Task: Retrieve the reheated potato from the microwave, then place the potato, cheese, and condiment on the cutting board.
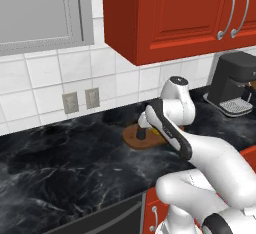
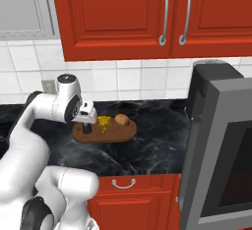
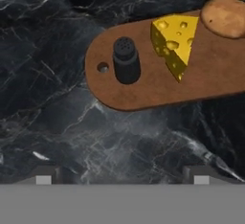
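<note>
Cutting board: dark brown wood, rounded end with small hole, flat on black marble counter. Condiment: small dark shaker bottle, perforated top, upright near the board's holed end. Cheese: yellow holed wedge, mid-board. Potato: brown oval, just beside cheese, on board.

The white arm rises from the near side, bends at a dark-jointed elbow and reaches forward, its wrist turned so the hand points down. The gripper hangs low under the wrist, with its fingers spread wide apart and nothing between them. In the hand view both tips sit at the bottom, one far left, one far right. In the left base view the forearm angles across the front of the hand.
</note>
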{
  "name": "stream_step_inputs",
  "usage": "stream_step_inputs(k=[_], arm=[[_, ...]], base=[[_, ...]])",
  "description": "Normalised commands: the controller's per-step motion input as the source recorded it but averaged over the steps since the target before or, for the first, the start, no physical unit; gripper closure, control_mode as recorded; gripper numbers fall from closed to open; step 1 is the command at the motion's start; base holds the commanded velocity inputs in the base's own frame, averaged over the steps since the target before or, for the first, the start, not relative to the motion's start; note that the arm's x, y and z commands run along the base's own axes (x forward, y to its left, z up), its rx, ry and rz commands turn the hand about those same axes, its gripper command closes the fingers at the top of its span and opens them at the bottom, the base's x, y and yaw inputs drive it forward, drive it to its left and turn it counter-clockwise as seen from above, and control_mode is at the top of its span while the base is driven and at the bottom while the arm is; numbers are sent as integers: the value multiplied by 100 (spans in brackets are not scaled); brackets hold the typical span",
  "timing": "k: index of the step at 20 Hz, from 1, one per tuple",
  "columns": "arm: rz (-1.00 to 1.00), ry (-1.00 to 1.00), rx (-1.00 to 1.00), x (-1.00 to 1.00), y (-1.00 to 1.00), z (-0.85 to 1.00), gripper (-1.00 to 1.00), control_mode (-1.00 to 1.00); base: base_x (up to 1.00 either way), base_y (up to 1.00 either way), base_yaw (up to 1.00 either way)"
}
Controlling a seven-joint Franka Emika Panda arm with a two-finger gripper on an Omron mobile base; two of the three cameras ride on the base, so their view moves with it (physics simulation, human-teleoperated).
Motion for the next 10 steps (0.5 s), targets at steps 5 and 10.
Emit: stream_step_inputs(k=[5,10], arm=[[-6,0,0,-52,-18,26,-100,-100],[-5,-3,0,-59,-13,21,-100,-100]], base=[[0,0,0],[0,0,0]])
